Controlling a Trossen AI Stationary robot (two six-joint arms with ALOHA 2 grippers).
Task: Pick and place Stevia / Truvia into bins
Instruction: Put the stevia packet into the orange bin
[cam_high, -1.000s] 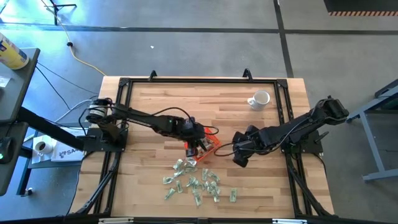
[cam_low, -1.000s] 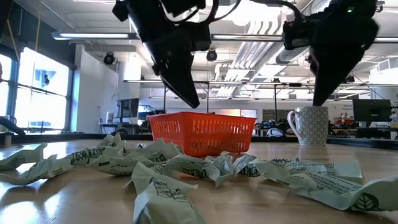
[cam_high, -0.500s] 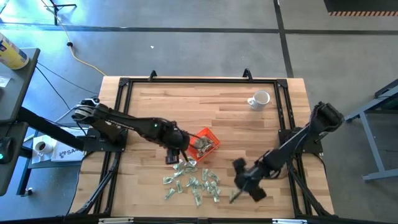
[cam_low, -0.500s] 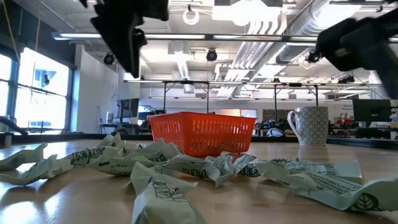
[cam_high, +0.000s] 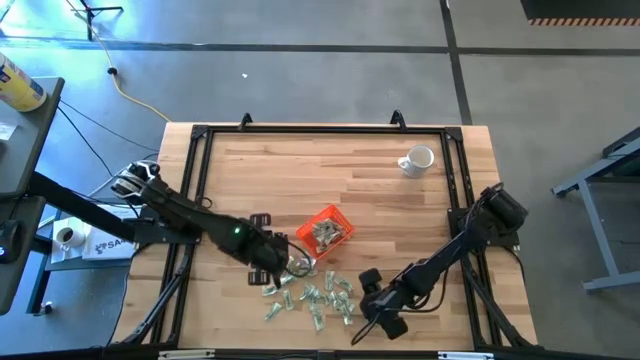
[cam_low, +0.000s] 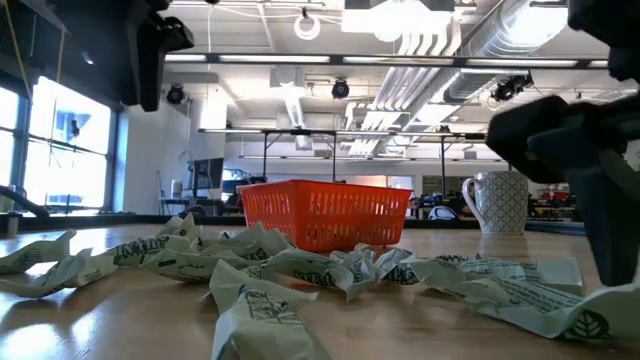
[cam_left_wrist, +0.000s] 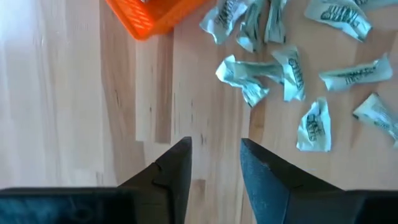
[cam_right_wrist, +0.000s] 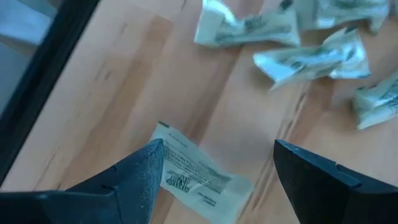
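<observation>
The orange tray (cam_high: 327, 231) sat near the middle of the wooden surface (cam_high: 330, 170), turned at an angle, with a few sachets already lying inside it. Most of the pale green and white sachets (cam_high: 318, 296) lay loose in a scattered heap on the surface just in front of the tray, toward the near edge; in the low view they spread crumpled across the foreground with the tray (cam_low: 325, 213) behind them. The left gripper (cam_high: 280, 271) hovered over the left edge of that heap, beside the tray's near corner; in its wrist view its fingers (cam_left_wrist: 177, 171) stood a little apart over bare wood, with nothing between them and the closest sachets (cam_left_wrist: 252, 74) just ahead. The right gripper (cam_high: 372, 315) hung low at the right end of the heap, close to the near edge of the surface, its jaws spread wide and empty; in its wrist view a single flat sachet (cam_right_wrist: 196, 173) lay on the wood between the two fingers, untouched, with more sachets farther on. A white mug (cam_high: 417, 159) stood well apart at the far right of the surface.
</observation>
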